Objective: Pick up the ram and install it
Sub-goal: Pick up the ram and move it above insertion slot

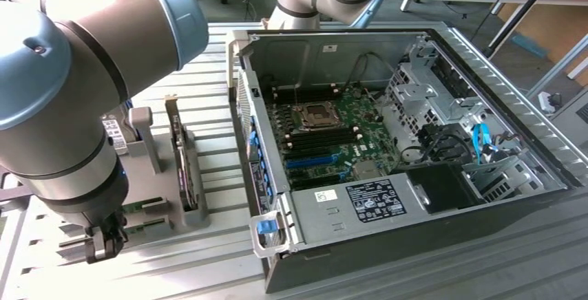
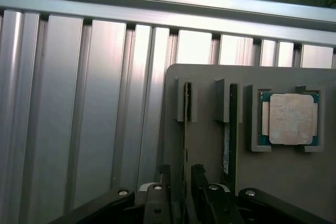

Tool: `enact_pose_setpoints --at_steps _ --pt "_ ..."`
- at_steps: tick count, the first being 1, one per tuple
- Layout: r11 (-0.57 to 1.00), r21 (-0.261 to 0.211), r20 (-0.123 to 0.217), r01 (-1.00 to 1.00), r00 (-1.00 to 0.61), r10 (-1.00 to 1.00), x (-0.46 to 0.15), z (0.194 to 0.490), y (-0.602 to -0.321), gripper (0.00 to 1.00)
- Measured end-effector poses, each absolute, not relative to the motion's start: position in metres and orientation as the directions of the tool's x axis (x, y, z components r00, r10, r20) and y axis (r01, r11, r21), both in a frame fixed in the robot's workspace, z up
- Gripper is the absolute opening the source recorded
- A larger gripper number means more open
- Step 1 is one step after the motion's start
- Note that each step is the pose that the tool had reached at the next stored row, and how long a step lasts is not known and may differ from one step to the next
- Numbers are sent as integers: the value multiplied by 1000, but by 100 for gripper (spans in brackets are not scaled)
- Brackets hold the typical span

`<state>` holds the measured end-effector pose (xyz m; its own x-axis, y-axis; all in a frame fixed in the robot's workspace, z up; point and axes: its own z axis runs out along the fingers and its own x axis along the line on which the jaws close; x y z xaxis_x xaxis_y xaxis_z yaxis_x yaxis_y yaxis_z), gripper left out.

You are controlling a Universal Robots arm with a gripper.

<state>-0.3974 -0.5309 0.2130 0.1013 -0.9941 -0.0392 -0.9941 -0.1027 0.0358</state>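
Ribbed metal table [image 2: 79,108], grey holder [image 2: 206,145]: open tool [image 2: 181,179] straddles the ram [image 2: 186,129] standing on edge in it

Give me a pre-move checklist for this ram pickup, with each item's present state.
1. Jaws open: ok.
2. Jaws straddle one ram: ok.
3. That ram upright in the grey holder: ok.
4. Second ram outside the jaws: ok.
5. Computer case open, motherboard exposed: ok.
6. Motherboard's ram slots free: ok.
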Motion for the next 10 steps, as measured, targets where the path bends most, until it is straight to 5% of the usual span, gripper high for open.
enact_pose_setpoints --at_steps 10 --pt "-103 36 -40 -994 101 -994 -397 213 -531 28"
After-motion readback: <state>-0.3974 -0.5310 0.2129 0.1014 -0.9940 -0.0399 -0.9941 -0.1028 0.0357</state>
